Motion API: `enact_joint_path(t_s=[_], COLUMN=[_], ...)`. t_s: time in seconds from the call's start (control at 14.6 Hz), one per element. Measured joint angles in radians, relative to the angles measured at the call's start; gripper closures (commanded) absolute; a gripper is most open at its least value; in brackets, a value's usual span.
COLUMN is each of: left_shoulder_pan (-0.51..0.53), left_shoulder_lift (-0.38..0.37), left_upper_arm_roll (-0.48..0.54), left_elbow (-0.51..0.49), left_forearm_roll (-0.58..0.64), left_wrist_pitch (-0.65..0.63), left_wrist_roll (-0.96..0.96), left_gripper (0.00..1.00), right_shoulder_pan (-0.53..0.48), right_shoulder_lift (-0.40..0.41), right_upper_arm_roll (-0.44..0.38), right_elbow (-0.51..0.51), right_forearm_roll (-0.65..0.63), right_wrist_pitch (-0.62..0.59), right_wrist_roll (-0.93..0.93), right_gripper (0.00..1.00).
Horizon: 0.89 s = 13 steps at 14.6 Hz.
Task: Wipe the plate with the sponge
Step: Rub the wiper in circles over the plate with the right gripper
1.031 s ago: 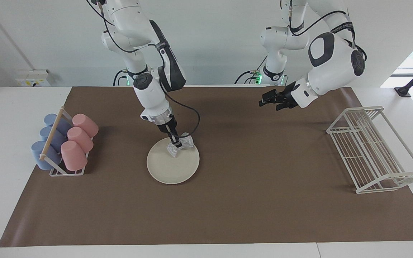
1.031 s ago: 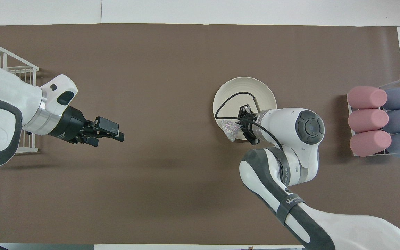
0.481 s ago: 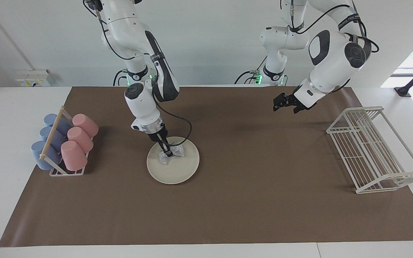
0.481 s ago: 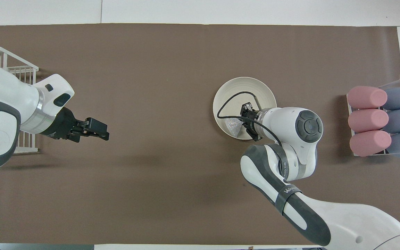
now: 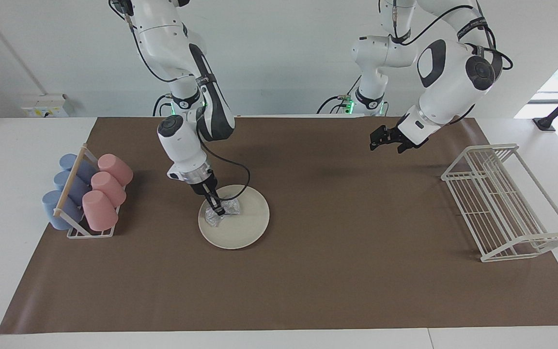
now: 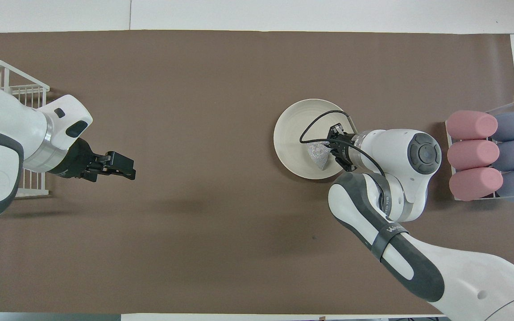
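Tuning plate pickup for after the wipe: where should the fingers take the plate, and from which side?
Take the plate by its shallow rim, on the arc farthest from the robots. It lies flat on the mat, so only the raised rim offers purchase; come in low with one finger under the lip. The right gripper presses the sponge on the nearer part, so that farthest arc is bare.

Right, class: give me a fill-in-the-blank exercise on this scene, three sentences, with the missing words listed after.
1. The right tool presses the sponge onto the ____.
2. The cup holder carries three blue cups and three ____ ones.
3. The left tool, which grips nothing, hangs over the brown mat near the white wire ____.

Missing words: plate; pink; rack
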Motion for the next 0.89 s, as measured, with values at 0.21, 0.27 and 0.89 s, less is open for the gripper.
enact_joint_path(t_s=[0.21,0.27,0.89], left_shoulder_pan=[0.000,0.000,0.000], left_shoulder_lift=[0.000,0.000,0.000], left_upper_arm_roll=[0.000,0.000,0.000], left_elbow=[0.000,0.000,0.000], left_forearm_roll=[0.000,0.000,0.000], left_wrist_pitch=[0.001,0.002,0.011], left_wrist_roll=[-0.002,-0.002,-0.004], left_gripper=[0.00,0.00,0.00], right_shoulder_pan=[0.095,0.107,-0.042], right_shoulder_lift=[0.016,0.020,0.025], right_upper_arm_roll=[0.001,0.001,-0.002], right_elbow=[0.001,0.001,0.007], right_forearm_roll=[0.048,0.049,0.051], right_wrist_pitch=[0.066,0.079,0.074], right_wrist_roll=[0.094,0.107,-0.155], right_gripper=[1.00,1.00,1.00])
